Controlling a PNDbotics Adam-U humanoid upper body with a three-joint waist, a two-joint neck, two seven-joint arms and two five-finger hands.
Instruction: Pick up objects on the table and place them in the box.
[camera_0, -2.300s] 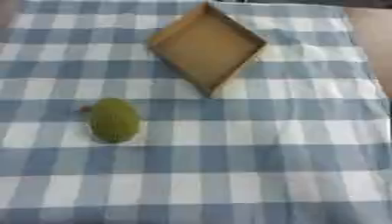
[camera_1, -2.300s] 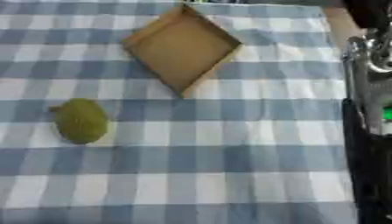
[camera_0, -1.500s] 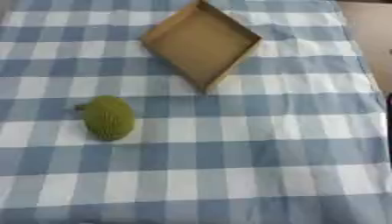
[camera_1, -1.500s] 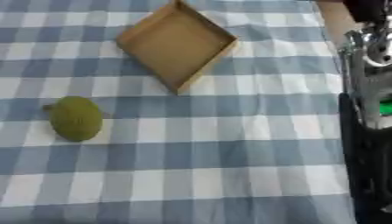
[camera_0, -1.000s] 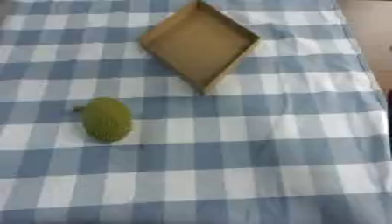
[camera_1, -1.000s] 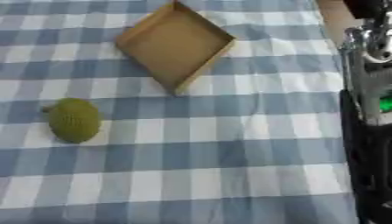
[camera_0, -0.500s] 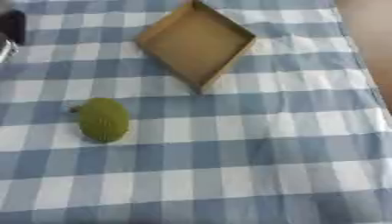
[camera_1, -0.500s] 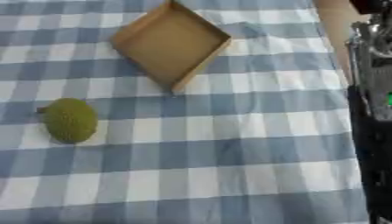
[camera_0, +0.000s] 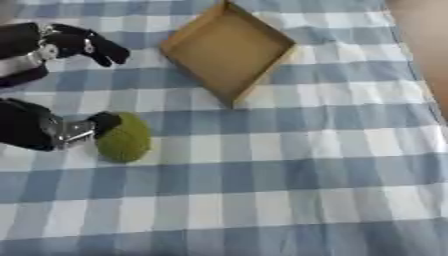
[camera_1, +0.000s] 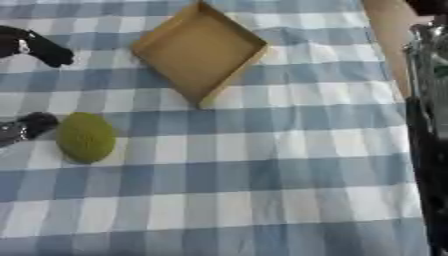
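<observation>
at the left edge the left hand (camera_0: 52, 132) comes in with fingers spread apart, one black tip above the green fruit (camera_0: 123, 137). it looks light, bumpy and firm; grasp around its middle. its long axis runs left-to-right. further right sits the cardboard box (camera_0: 229, 52).

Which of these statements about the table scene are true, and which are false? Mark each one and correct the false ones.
1. The green fruit lies inside the box. False: it lies on the checked cloth, outside the box.
2. The box is empty. True.
3. The left hand is at the fruit's left side. True.
4. The cloth is red and white. False: it is blue and white.
</observation>
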